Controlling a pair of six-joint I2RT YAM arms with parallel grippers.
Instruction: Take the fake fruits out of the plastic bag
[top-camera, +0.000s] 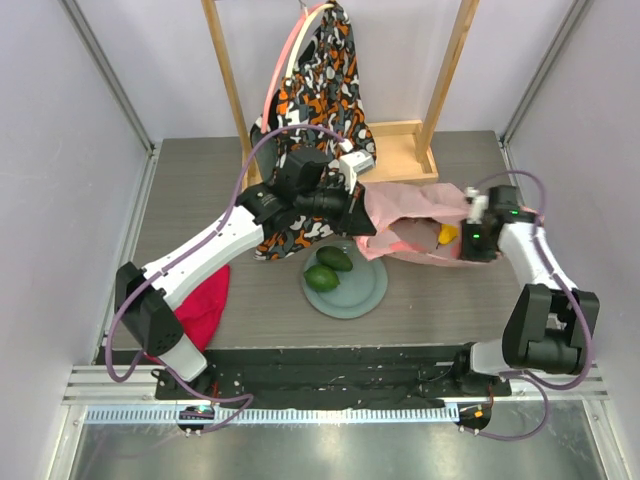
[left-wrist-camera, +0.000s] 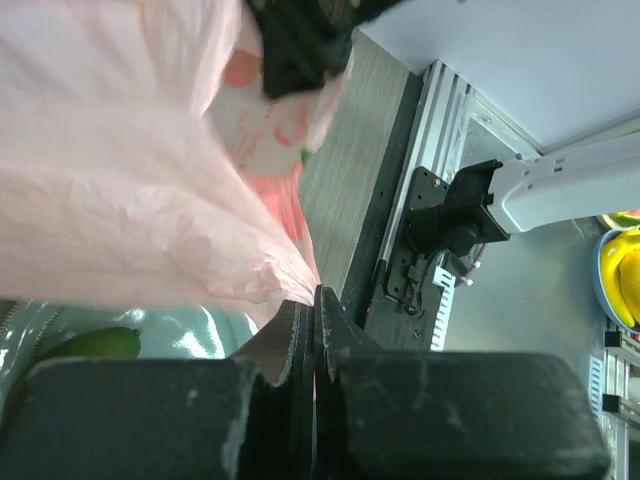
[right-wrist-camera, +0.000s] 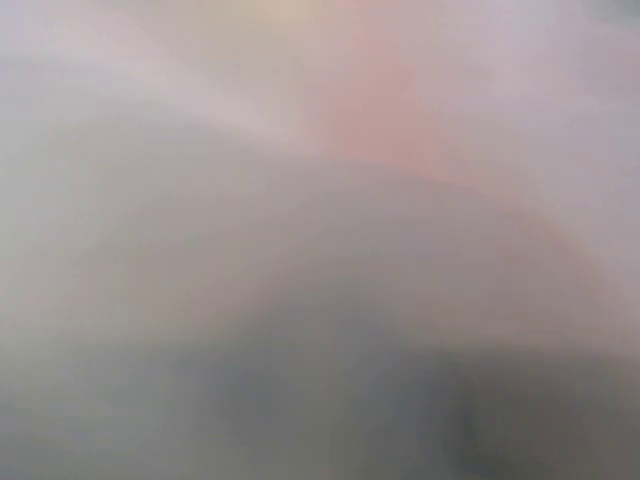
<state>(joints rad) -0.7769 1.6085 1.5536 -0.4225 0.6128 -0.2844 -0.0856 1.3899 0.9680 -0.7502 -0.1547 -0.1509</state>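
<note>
Clearly, the left hand (top-camera: 357, 218) is clamped shut on the bag (top-camera: 410, 212). Its wrist view shows the two fingers (left-wrist-camera: 280, 350) pressed together with a fold of pink film (left-wrist-camera: 120, 180) pinched between them.

The bag lies crumpled on the table (top-camera: 200, 200), right of centre, stretched between the two hands, with its left end in that grip. The right hand (top-camera: 468, 238) reaches into the bag's right end. Its own camera gives only a pink-grey blur, and from above the fingertips are lost in the plastic, so it is impossible to tell whether the hand, which is slightly open, holds anything.

A yellow fruit (top-camera: 448, 235) shows at that end of the bag, just beside the right hand. Whatever else is inside cannot be made out.

Two green fruits (top-camera: 335, 259) lie side by side, touching, on the plate (top-camera: 350, 298), which sits just in front of the bag's left end. One of them (left-wrist-camera: 95, 343) also shows under the film in the left wrist view.

A red cloth (top-camera: 205, 310) lies beside the left arm, and a patterned garment (top-camera: 325, 90) hangs from the wooden rack (top-camera: 445, 80) at the back.
</note>
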